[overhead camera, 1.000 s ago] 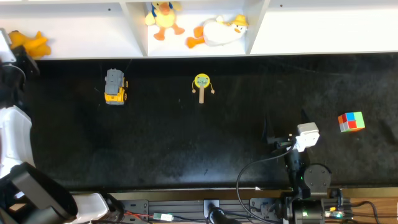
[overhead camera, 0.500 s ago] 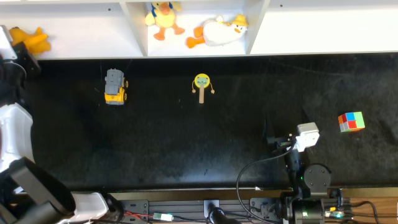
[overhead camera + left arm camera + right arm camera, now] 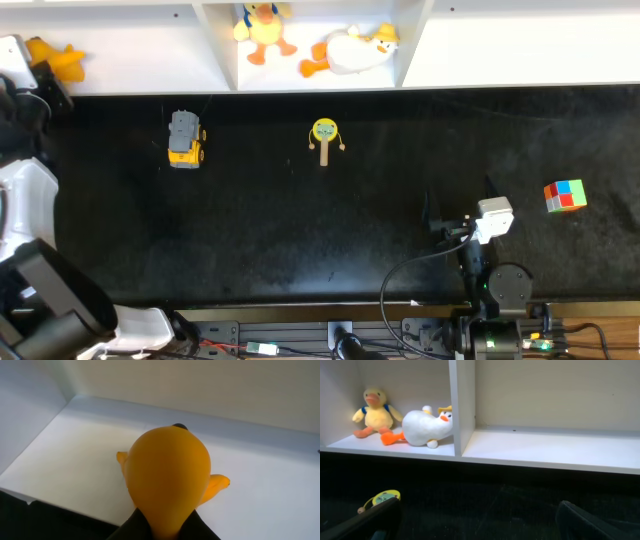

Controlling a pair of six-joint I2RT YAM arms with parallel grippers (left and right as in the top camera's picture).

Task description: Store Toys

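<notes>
An orange plush toy (image 3: 167, 480) hangs just over the white floor of the shelf's left compartment (image 3: 70, 470), and my left gripper (image 3: 167, 529) is shut on it from the front. From above, that orange toy (image 3: 57, 58) sits at the far left edge of the shelf. A grey and yellow toy truck (image 3: 185, 138), a yellow rattle (image 3: 324, 137) and a colour cube (image 3: 564, 196) lie on the black table. My right gripper (image 3: 458, 205) stands open high over the table's right half, with nothing between its fingers, facing the shelf.
The middle compartment holds a yellow duck plush (image 3: 262, 27) and a white duck plush (image 3: 349, 50), both also in the right wrist view, duck (image 3: 373, 412) and white plush (image 3: 424, 427). The right compartment floor (image 3: 555, 450) is bare. A divider wall (image 3: 461, 405) separates them.
My left gripper has carried the orange toy away from the table edge and farther into the left compartment. The right arm has not moved.
</notes>
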